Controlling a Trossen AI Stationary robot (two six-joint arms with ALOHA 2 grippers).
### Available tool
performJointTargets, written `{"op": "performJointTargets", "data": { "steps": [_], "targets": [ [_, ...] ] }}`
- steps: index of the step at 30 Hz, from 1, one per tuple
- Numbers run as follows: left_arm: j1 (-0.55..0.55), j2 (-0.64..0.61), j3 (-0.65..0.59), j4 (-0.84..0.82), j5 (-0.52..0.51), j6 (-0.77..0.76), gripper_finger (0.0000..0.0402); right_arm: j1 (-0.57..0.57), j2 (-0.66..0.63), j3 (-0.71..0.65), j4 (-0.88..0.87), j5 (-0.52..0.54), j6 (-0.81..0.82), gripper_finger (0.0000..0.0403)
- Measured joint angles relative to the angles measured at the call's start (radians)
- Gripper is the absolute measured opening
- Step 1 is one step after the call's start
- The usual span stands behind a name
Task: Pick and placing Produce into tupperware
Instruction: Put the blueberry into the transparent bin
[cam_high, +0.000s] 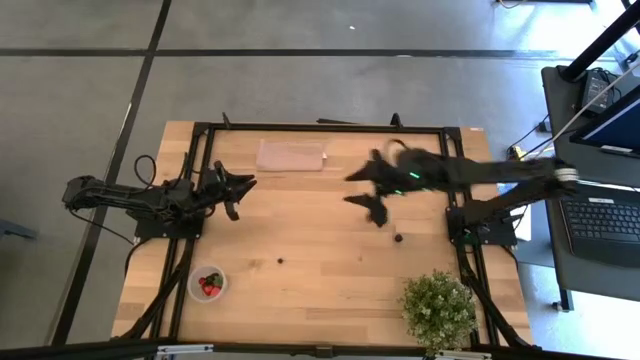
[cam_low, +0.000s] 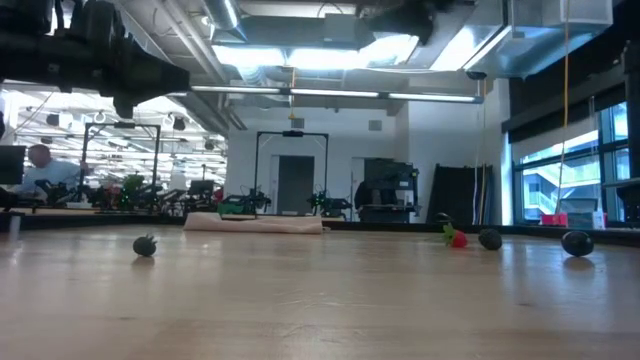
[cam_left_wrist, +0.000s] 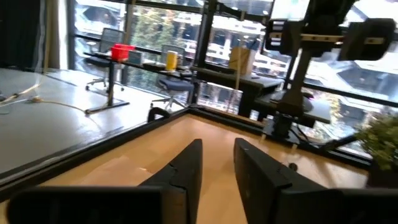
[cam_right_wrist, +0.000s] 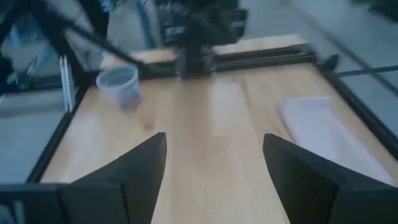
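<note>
Right gripper (cam_high: 366, 190) up off the table (cam_high: 320, 270), out over its middle; fingers (cam_right_wrist: 134, 168) spread wide, nothing between them. Back behind its tips, toward the plant side, a dark berry (cam_high: 398, 238) lies loose on the wood. Farther that way, at the table's corner, the potted plant (cam_high: 438, 308). On the gripper's other side, toward the far edge, the flat pinkish cloth (cam_high: 291, 155).

Left gripper (cam_high: 238, 192) also raised, well apart from the right one across the table; fingers (cam_left_wrist: 186, 171) close together with a narrow gap, holding nothing. Between the two grippers and toward the near edge, a second small dark berry (cam_high: 280, 261). Near the left arm's base, the tub (cam_high: 207, 284) stands upright with red strawberries (cam_high: 210, 287) inside.

Low view: more berries scattered on the wood, one strawberry (cam_low: 457, 239) among them. A person (cam_low: 40, 170) sits in the room behind.

No legible writing or labels anywhere.
</note>
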Motion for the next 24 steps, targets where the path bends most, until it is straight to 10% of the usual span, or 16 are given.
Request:
{"op": "performJointTargets", "data": {
  "steps": [12,24],
  "targets": [
    [0.0,0.0,0.062,-0.001,0.14,0.001,0.0247,0.094,-0.548,-0.564,0.307,0.185,0.109,0.0269],
    [0.0,0.024,0.079,-0.001,0.356,-0.145,0.0276,0.093,-0.65,-0.708,0.443,0.31,0.08,0.0269]
  ]
}}
